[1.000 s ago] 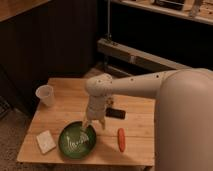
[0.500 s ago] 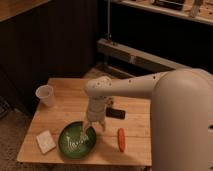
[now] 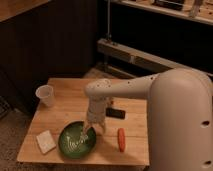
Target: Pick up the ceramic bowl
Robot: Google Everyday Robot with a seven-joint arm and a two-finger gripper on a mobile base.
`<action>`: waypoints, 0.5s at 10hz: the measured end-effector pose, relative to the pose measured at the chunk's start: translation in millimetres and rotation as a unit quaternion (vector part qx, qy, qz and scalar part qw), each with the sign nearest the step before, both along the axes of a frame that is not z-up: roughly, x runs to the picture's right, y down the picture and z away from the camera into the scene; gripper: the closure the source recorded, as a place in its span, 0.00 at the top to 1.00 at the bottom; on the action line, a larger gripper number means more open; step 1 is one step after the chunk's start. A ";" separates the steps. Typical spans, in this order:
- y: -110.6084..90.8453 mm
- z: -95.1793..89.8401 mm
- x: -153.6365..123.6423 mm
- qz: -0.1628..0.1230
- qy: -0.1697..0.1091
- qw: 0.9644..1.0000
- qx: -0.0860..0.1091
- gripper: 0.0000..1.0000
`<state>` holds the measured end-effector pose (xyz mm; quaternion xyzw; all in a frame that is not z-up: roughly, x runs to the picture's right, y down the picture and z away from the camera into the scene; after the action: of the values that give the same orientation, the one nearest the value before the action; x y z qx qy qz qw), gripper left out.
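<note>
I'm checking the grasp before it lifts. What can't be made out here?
Camera view, gripper, open over the right rim of the ceramic bowl: contact with the rim too small to tell.
Camera view, black object: left end hidden by the arm; identity unclear.
Camera view, table: near right corner hidden by the same arm.

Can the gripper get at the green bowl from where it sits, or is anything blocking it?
Probably yes. The gripper hangs open at the far-right rim of the ceramic bowl, with nothing between them. The orange item and the black object lie apart from the bowl, off to the side.
</note>
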<state>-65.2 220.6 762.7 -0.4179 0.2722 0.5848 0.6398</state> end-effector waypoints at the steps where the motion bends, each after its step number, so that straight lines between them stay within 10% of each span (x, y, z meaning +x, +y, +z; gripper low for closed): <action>1: 2.6 2.3 -0.3 -0.001 0.003 1.000 -0.002 0.65; 5: 8.0 7.5 0.0 -0.001 0.009 1.000 -0.007 0.65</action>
<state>-65.2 228.6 770.2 -0.4167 0.2829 0.5858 0.6350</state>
